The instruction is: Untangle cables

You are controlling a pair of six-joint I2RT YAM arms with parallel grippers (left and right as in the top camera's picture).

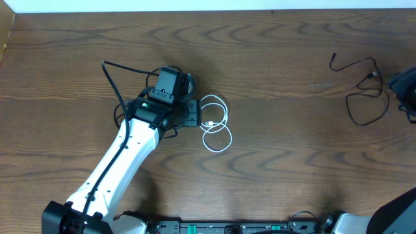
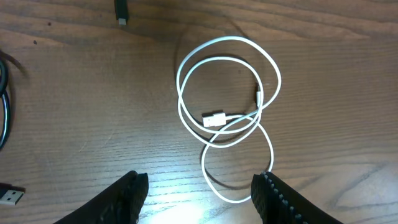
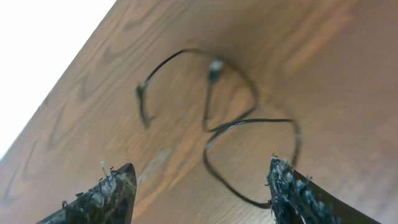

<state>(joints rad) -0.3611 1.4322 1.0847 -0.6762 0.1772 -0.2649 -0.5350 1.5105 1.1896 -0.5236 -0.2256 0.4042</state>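
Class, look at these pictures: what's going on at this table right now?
Two robot arms are sorting out three cables on a wooden table. The left hand is poised open over the white cable, which lies in loose loops mid-table. The right hand, also open, hangs above the black cable over on the right side. The cables lie apart, and none is held.

This reads as a robotics lab or test station, not a home. A broad desk with a dark wood-grain top fills the overhead view, bordered by a pale strip along the top edge. A white-and-black robot arm rises from the lower left of the frame, and a second arm shows in the lower right corner. A black mounting rail with green parts runs along the bottom edge. Each wrist view looks down past dark fingers at its lower edge: the left claw and the right claw.
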